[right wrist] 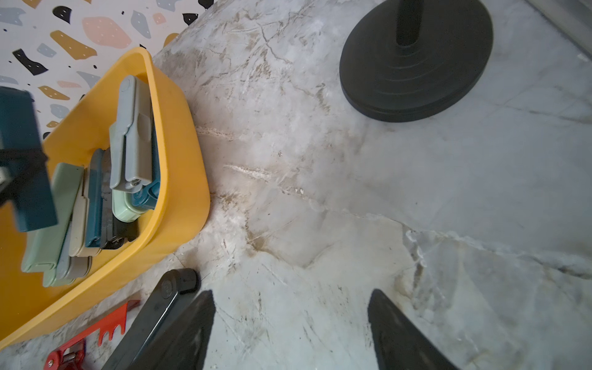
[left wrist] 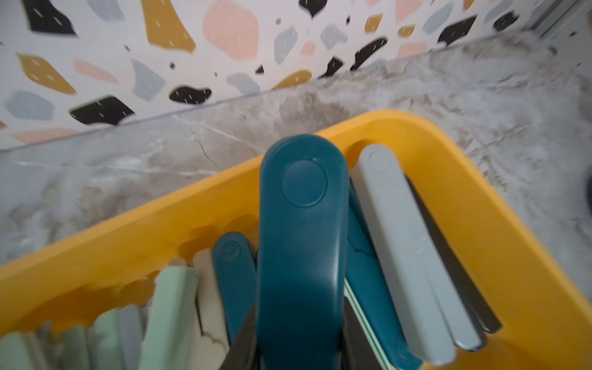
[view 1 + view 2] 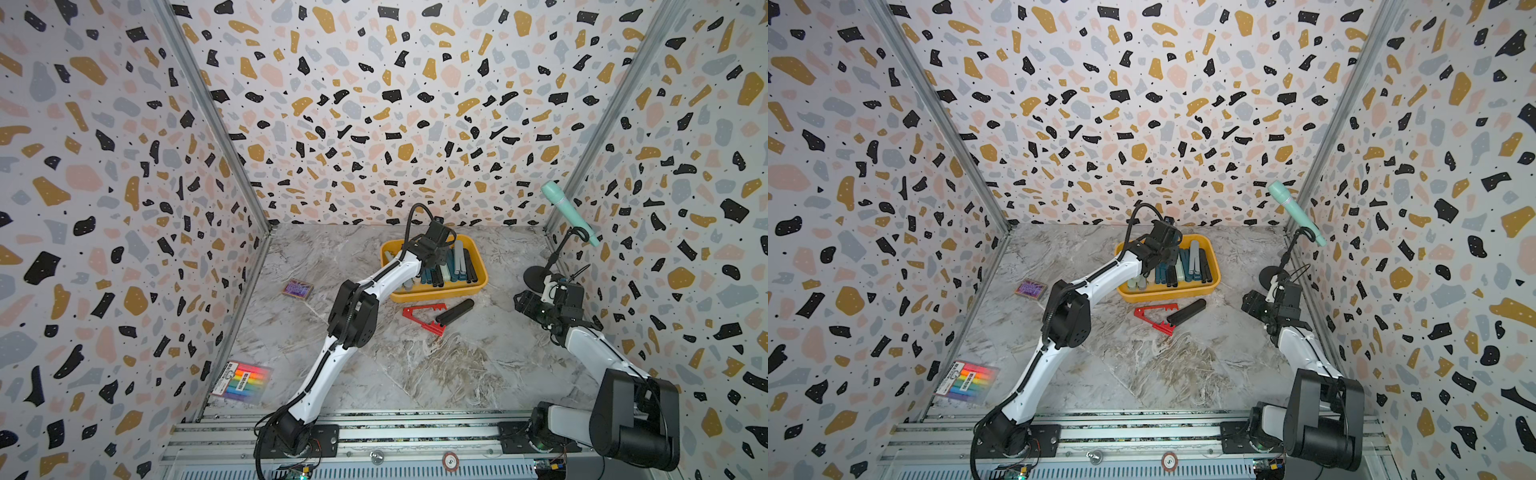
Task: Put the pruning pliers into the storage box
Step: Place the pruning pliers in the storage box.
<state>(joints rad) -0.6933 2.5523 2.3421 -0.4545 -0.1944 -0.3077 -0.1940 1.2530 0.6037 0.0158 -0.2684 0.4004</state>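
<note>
Above the well-filled storage box, left tool clamps teal pliers; red pliers and black pliers await outside; right tool spread, empty.

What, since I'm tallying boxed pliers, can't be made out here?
- Full count in the storage box: the left arm covers its left part in both top views; the left wrist view is blurred and cropped.
- Left tool tips: under its wrist in both top views, behind the held teal pliers in its wrist view.
- Red pliers: cut off by the right wrist view's edge.
</note>
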